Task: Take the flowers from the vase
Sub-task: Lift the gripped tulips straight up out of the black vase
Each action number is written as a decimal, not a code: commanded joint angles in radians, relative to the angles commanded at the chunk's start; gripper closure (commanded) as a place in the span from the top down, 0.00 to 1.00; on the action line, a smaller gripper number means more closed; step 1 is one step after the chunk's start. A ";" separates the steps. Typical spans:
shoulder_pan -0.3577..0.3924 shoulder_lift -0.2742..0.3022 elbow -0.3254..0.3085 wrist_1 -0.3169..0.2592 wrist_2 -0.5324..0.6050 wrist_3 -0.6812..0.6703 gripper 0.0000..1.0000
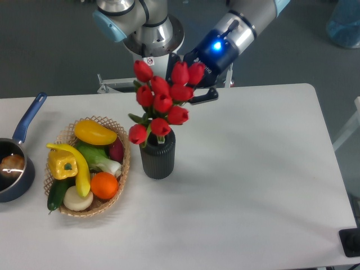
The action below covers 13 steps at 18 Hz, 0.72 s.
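White and bare over most of its top, the table (253,169) fills the lower view, with a dark grey floor behind it and the robot's base at the far edge. We see the gripper (194,84) above the table's far side, its dark fingers (205,95) clamped on the flowers (163,104) near the upper buds; a blue light glows on the wrist. From there the arm slants up and to the right, out of the top of the view.

The flowers are a bunch of red tulip buds with green leaves, held tilted, the top buds leaning toward the fingers. The lowest buds hang just above the mouth of the vase (157,157), and the stems run down toward it; we cannot tell whether their ends are inside. The vase is dark, ribbed and upright on the table.

Just left of it sits a wicker basket (122,174) of produce. A blue saucepan (17,163) stands at the left edge.
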 joint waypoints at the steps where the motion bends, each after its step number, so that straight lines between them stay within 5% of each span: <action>1: 0.011 -0.002 0.003 0.000 -0.009 -0.002 0.00; 13: 0.037 0.041 0.005 -0.005 -0.029 -0.060 0.00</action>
